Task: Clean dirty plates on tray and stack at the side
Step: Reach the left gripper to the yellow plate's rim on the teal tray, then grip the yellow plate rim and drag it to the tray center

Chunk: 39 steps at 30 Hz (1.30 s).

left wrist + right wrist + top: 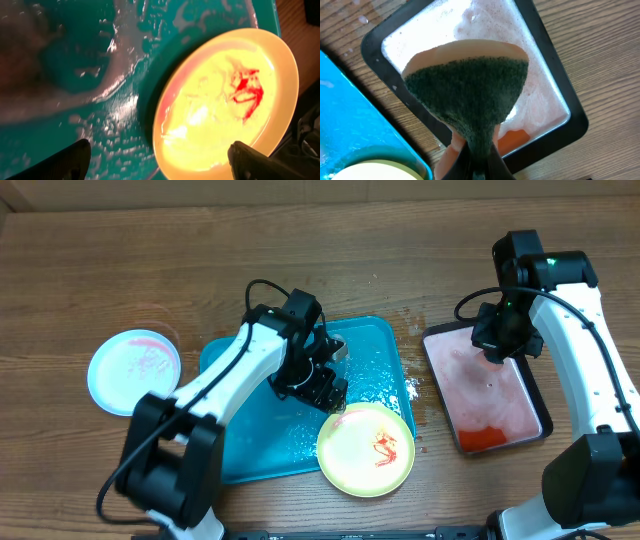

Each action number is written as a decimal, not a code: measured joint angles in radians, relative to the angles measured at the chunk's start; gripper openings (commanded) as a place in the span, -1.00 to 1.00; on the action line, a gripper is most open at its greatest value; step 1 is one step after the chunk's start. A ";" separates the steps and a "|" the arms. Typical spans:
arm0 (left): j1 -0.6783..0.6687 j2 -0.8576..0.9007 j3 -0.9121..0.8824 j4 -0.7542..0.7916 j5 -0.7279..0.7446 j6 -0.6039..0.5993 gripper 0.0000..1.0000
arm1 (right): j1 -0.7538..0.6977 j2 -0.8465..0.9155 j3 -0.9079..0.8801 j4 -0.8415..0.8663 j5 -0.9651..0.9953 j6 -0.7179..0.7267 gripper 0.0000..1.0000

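Observation:
A pale yellow-green plate (366, 448) with a red sauce smear lies on the front right corner of the turquoise tray (240, 450), overhanging its rim. It also shows in the left wrist view (225, 95). My left gripper (330, 390) is open just above the tray (75, 60), with the plate's back left edge below its fingers (160, 160). A light blue plate (133, 370) with sauce smears lies on the wood to the left. My right gripper (500, 340) is shut on a sponge (470, 95), green side facing the camera, above the black-rimmed tray. A third plate is not in view.
The black-rimmed tray (528, 385) with foamy pinkish water stands at the right; it also shows in the right wrist view (555, 85). An orange patch (482, 437) lies at its near end. Water drops spot the wood between the two trays (412, 385).

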 measured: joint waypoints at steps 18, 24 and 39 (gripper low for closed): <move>-0.045 0.044 -0.132 0.114 -0.032 -0.027 0.85 | 0.000 0.000 0.000 -0.010 -0.017 0.000 -0.92; -0.045 0.077 -0.127 0.131 0.008 -0.038 0.74 | 0.000 0.000 0.000 -0.010 -0.017 -0.002 -0.92; -0.045 0.124 -0.101 0.137 0.145 -0.011 -0.02 | 0.000 0.000 0.000 -0.011 -0.017 -0.002 -0.92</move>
